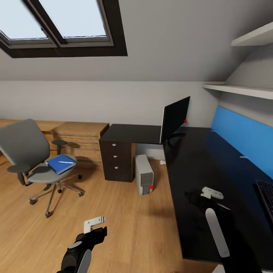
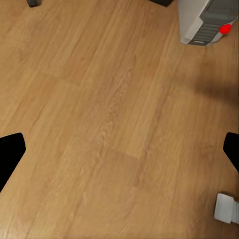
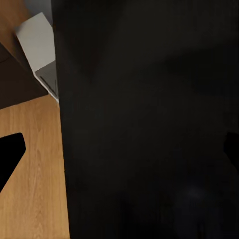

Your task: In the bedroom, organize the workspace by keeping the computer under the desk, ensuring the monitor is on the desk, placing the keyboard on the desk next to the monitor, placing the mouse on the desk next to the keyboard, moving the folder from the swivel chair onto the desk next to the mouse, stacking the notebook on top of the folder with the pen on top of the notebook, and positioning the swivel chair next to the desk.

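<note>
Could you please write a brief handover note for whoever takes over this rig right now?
Left tool: open, empty, over bare floor. Right tool: open, empty, over the desk.
Done: monitor stands on the desk; computer sits on the floor under it; keyboard lies on the desk's right edge.
Left: folder with pen on it lies on the swivel chair, which stands away from the desk. Move both, place keyboard by monitor, bring chair over. Mouse and notebook: not located.
</note>
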Motion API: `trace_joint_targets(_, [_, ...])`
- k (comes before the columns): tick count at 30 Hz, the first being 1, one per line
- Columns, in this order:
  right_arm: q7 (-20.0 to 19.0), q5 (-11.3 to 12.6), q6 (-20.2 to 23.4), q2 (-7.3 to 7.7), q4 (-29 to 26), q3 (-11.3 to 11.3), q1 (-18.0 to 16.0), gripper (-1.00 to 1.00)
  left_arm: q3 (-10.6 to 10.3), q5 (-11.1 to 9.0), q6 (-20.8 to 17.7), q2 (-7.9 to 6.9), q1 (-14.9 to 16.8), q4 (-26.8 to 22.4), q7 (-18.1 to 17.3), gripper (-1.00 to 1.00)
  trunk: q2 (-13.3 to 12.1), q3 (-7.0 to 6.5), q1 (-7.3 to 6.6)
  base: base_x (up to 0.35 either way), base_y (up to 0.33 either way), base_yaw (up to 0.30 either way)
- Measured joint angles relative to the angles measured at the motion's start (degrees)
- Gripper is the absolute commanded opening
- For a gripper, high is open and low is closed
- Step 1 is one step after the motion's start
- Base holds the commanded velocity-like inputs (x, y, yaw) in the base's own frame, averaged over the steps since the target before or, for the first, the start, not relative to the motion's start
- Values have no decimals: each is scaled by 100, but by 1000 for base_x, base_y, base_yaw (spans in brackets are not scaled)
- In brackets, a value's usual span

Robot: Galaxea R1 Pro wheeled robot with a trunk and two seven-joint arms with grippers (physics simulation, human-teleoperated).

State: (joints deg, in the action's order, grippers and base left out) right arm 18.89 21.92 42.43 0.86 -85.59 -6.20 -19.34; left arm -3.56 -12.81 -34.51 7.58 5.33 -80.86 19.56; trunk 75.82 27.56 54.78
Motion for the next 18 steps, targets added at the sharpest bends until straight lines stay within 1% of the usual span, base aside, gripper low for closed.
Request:
trace_joint_targets(3, [11,-102,-3,-5,20,5,1,100,1,-2,2,-1,0,-2,-3,100,0,-9,0,0,-2,-217])
trace_joint_targets(5, [18,-166,-4,-6,133,67,3,100,1,-9,3,0,0,-9,-5,100,0,-11,0,0,0,-138])
trace_joint_targets(7, [20,-314,-5,-4,220,269,-1,100,1,-11,3,1,0,-26,-9,100,0,-12,0,0,0,-89])
trace_joint_targets(8, [20,-366,-5,-5,239,309,0,100,2,-11,4,2,0,-28,-10,100,0,-13,0,0,0,-52])
trace_joint_targets(9, [20,-471,-5,-6,284,376,0,100,2,-11,4,4,0,-34,-12,100,0,-13,0,0,0,-42])
trace_joint_targets(11, [19,-635,-5,-9,368,437,2,100,2,-12,2,4,0,-40,-13,100,0,-13,0,0,0,-24])
trace_joint_targets(14, [15,-776,-4,-14,475,483,4,100,2,-12,3,3,0,-44,-14,100,0,-13,0,0,0,-12])
trace_joint_targets(16, [14,-851,-7,-13,582,568,5,100,2,-12,2,3,0,-43,-14,100,0,-13,0,0,0,-3])
trace_joint_targets(18, [14,-870,-7,-11,652,600,5,100,2,-12,3,1,0,-43,-14,100,0,-13,0,0,0,-2])
